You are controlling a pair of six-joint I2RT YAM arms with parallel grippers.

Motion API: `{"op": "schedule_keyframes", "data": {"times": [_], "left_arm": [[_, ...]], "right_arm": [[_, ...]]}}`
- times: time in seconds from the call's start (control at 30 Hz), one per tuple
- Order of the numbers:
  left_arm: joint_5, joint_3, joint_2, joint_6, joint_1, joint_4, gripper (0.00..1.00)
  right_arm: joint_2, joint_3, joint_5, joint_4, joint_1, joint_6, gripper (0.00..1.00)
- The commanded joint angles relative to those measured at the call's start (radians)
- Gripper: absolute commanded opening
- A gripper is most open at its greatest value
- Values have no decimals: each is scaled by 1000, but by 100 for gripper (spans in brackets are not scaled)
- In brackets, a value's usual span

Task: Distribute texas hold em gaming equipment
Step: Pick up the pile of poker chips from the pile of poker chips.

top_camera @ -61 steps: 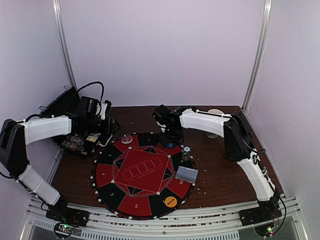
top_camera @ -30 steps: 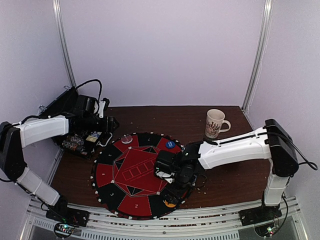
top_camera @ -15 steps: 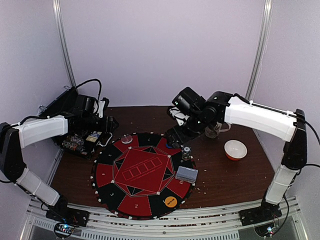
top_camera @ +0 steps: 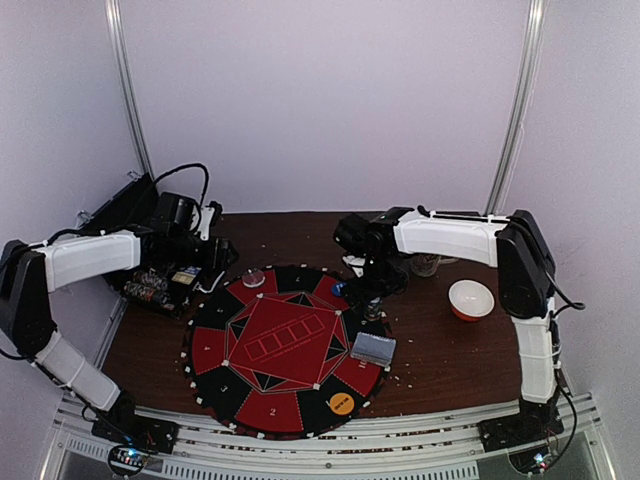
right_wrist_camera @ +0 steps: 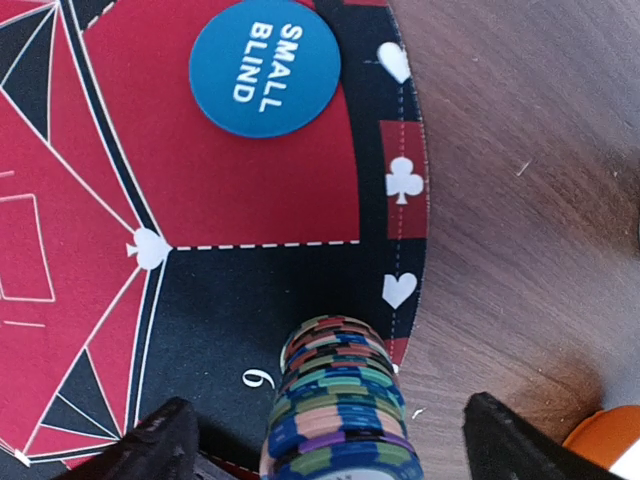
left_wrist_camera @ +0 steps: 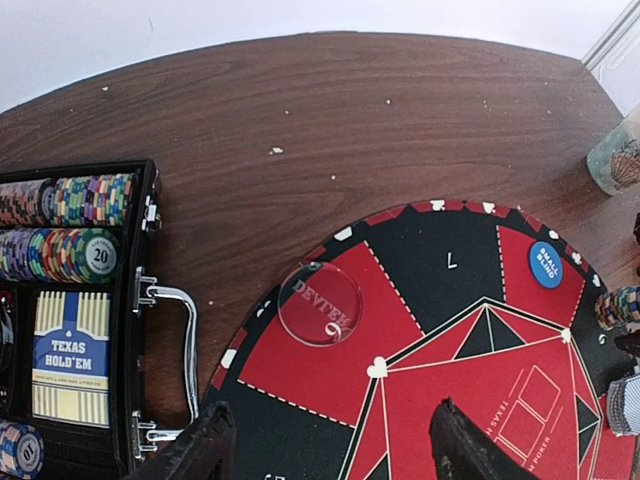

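Chip stack (right_wrist_camera: 340, 400) stands upright on a black segment at the rim of the round mat (top_camera: 285, 345), on the side facing the worktop's right edge. The right fingers (right_wrist_camera: 160, 440) are spread wide either side of it, not touching. The blue small-blind button (right_wrist_camera: 265, 72) lies just beyond, toward the far edge. The grey-backed deck (top_camera: 373, 349) sits just nearer the near edge, the orange button (top_camera: 342, 403) on the mat's near rim, and the clear dealer button (left_wrist_camera: 320, 303) far-left on the mat.

Over by the left edge, the left fingers (left_wrist_camera: 200, 450) hover apart and empty beside the open chip case (left_wrist_camera: 70, 320).

My read is that chips are being dealt out to seats. If this stack is to move, the next move calls for a low, square squeeze so it doesn't topple. If it's placed, a straight lift clear.
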Motion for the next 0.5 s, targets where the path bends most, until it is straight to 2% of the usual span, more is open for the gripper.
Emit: {"op": "schedule_keyframes", "data": {"times": [0.0,0.1,0.2,0.37,0.47], "left_arm": [[-4,39,30,25,-4,11,70],[-3,47,38,25,-4,11,70],[-10,50,36,30,-4,10,70],[-20,55,39,39,-4,7,70],[-17,58,42,39,-4,5,70]], "right_arm": [[11,37,-19,-14,-8,-15,87],[33,41,-14,-22,-12,-17,71],[40,29,-5,-22,-16,-16,64],[44,17,8,-22,-19,-17,65],[54,19,8,-27,-19,-22,59]]}}
